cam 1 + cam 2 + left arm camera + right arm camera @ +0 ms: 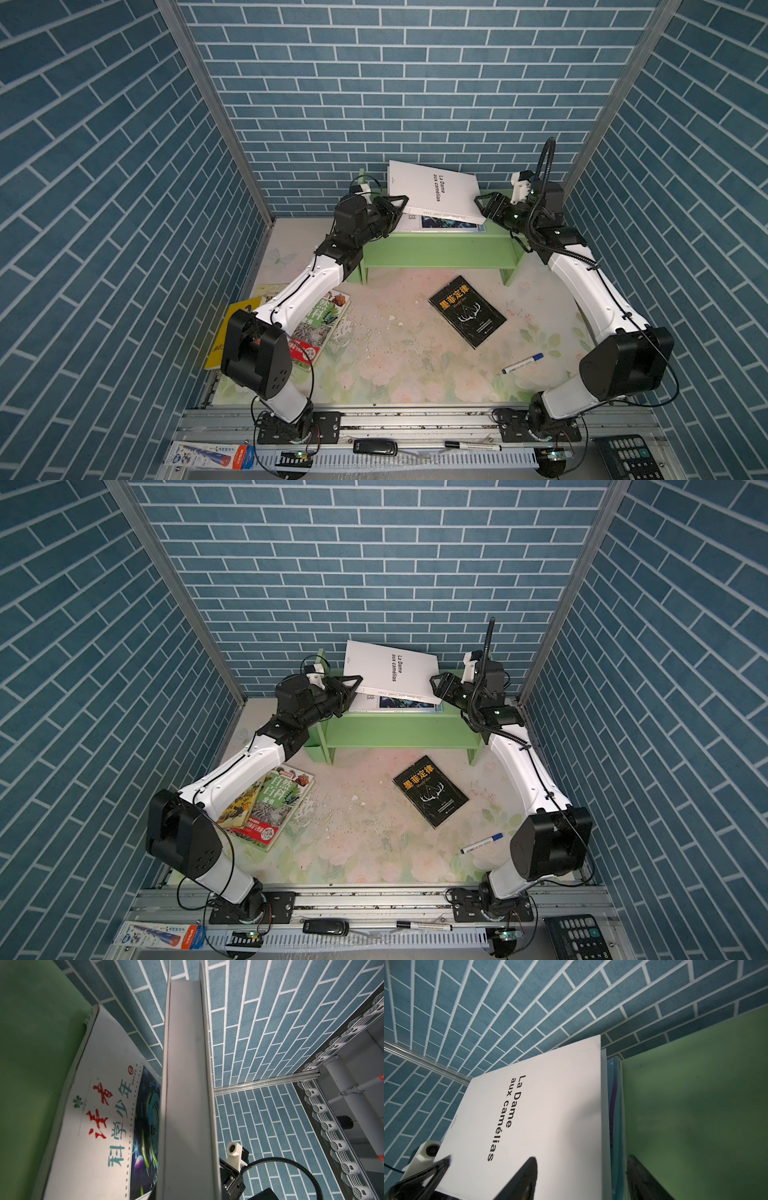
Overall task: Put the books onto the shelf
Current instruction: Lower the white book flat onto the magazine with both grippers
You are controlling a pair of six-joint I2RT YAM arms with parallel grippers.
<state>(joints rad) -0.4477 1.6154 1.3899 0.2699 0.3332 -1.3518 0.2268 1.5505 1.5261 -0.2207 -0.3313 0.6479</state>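
A plain white book [432, 191] [390, 667] hangs tilted over the light green shelf [436, 249] [399, 729]. My left gripper [395, 205] [351, 685] is shut on its left lower corner. The book's edge [187, 1084] runs down the middle of the left wrist view. My right gripper [484, 205] [582, 1158] stands open astride the book's right corner, one finger over the cover [539, 1115], the other by the shelf top [695, 1105]. A white book with a blue picture [440, 223] [99, 1115] lies flat underneath. On the table lie a black book [467, 311], a green book [274, 808] and a yellow book [226, 328].
A blue-capped marker [522, 363] lies near the right arm's base. Brick-patterned walls close in behind the shelf and on both sides. On the front rail sit a remote [627, 457], a black device [374, 446], a pen [473, 446] and a packet [208, 455].
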